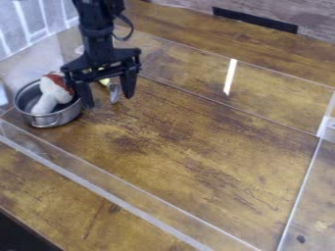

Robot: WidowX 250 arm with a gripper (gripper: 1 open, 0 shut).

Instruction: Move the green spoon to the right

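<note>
1. The spoon [105, 82] is seen on the table [197, 147], toward the 10 o'clock part of the view. Only its silvery head and a small pale yellow-green part of the handle are shown; the rest is hidden by the gripper [108, 97].
2. The gripper is held open over the spoon's area, with its black fingers spread apart and pointed toward 6 o'clock. No grip on the spoon is shown. Whether the spoon is touched cannot be told.
3. A small silvery patch [114, 95] is seen between the fingers; it is the head of the spoon.
4. The arm [97, 20] is extended in from 12 o'clock.
5. At 8 o'clock from the spoon, the steel bowl [50, 120] is placed near the gripper. A white-and-red item [55, 91] is held in it, partly raised above the rim.
6. At 3 o'clock, well apart from the spoon, the wood is marked by a short white strip [232, 72].
7. At 2 o'clock, farther out, a dark slatted panel [260, 17] is seen.
8. At 4 o'clock, the wood is crossed by a pale edge [305, 181].
</note>
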